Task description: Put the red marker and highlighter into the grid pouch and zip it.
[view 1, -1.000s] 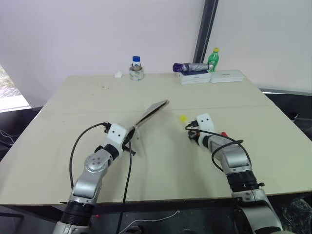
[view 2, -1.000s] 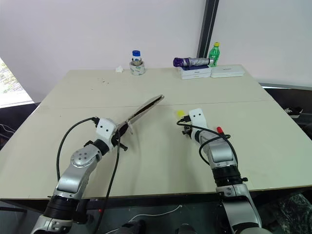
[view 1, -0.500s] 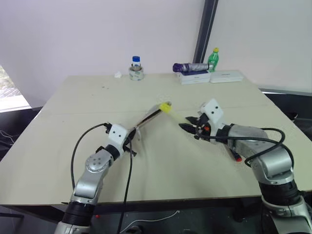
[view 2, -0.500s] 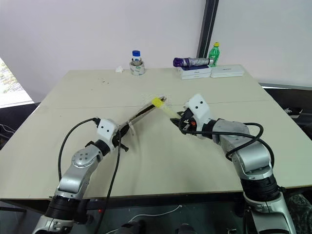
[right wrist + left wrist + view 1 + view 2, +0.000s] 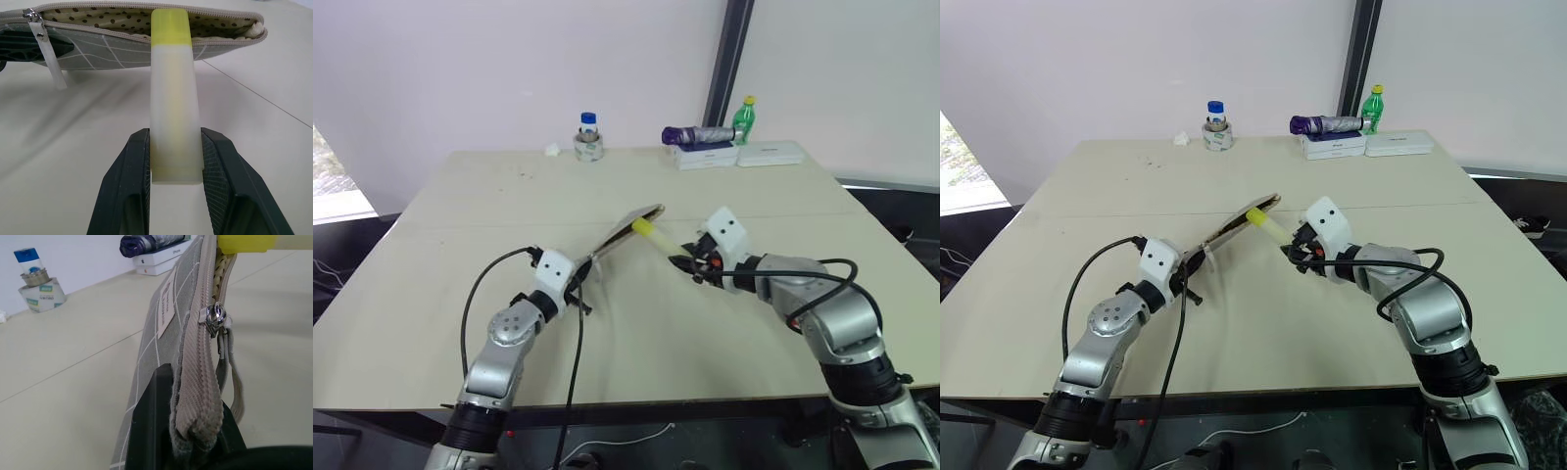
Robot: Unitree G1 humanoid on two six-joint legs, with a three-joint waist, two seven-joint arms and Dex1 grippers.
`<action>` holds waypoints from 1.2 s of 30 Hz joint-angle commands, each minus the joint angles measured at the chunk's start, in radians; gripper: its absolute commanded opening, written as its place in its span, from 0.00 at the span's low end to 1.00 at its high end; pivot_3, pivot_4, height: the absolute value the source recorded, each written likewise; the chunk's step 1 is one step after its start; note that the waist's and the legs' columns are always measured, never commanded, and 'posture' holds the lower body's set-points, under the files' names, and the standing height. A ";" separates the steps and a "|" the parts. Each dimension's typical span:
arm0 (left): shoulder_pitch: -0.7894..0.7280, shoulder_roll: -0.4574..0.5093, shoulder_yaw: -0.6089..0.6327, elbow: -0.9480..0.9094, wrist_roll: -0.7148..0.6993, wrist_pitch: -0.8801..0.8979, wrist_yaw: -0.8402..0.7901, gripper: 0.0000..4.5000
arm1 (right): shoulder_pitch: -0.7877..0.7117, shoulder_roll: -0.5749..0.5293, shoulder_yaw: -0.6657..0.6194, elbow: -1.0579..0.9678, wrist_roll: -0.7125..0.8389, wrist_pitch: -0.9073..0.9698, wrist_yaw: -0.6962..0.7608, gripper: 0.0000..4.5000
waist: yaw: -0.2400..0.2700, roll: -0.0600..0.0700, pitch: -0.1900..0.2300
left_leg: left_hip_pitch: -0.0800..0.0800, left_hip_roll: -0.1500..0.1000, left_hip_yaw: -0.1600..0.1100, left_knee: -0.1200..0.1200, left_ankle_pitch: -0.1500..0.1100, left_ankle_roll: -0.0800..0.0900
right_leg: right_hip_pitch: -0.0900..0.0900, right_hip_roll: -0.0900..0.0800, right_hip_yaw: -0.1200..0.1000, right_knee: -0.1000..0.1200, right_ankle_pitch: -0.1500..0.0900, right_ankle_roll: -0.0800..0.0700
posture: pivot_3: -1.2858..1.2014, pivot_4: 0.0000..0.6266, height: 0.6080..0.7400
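Holding the pouch (image 5: 625, 228) by its near end, the left gripper (image 5: 576, 286) has both fingers clamped on the fabric and keeps the pouch raised edge-up above the table (image 5: 460, 215), its far end tilted higher. In the left wrist view the zipper pull (image 5: 214, 319) sits near the gripped end with its pale cord (image 5: 234, 377) hanging down, and the white label (image 5: 166, 308) faces outward on the grid side. The zipper is open along most of its length; a dotted lining (image 5: 122, 18) shows inside.

Right gripper (image 5: 683, 262): fingers (image 5: 128, 191) closed on the highlighter (image 5: 656, 236), gripping its pale barrel. The yellow cap (image 5: 170, 27) points toward the pouch and lies at the open mouth, near the far end; whether it touches the edge cannot be told.

Red marker (image 5: 792, 320): partly hidden, a red end showing on the table beneath the right forearm.

Background, at the table's far edge: a small jar (image 5: 587, 144) with a blue lid, white boxes (image 5: 734, 155) bearing a purple bundle (image 5: 690, 135), and a green bottle (image 5: 742, 117).
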 commanded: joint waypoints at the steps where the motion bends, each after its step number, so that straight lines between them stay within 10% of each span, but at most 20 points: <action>1: 0.000 0.014 -0.014 -0.043 0.017 -0.038 -0.007 0.00 | -0.024 -0.018 0.016 -0.018 -0.011 -0.008 0.010 0.19 | 0.000 0.000 0.000 | 0.000 0.000 0.000 0.000 0.000 0.000 | 0.000 0.000 0.000 0.000 0.000 0.000 | 0.52 0.24 1.00; 21: 0.026 0.217 -0.217 0.008 0.180 -0.382 -0.249 0.00 | -0.010 -0.156 0.229 -0.104 -0.080 -0.078 0.218 0.19 | 0.001 0.000 0.000 | -0.001 0.002 0.000 -0.001 0.000 0.000 | -0.001 -0.002 0.000 -0.002 0.000 0.000 | 0.52 0.24 1.00; 27: 0.020 0.198 -0.186 0.032 0.174 -0.336 -0.227 0.00 | -0.005 -0.176 0.142 -0.136 -0.051 -0.066 0.227 0.84 | 0.002 0.000 0.000 | -0.001 0.001 0.000 -0.001 0.000 0.000 | -0.001 -0.002 -0.001 -0.002 0.000 0.000 | 0.52 0.24 1.00; 36: -0.037 0.063 -0.059 0.051 0.100 -0.100 -0.066 0.00 | 0.105 -0.242 -0.120 -0.127 0.033 -0.045 0.213 0.84 | 0.002 -0.001 0.000 | -0.001 0.001 -0.001 0.001 0.000 0.000 | 0.001 -0.002 -0.002 -0.002 0.000 0.000 | 0.52 0.24 1.00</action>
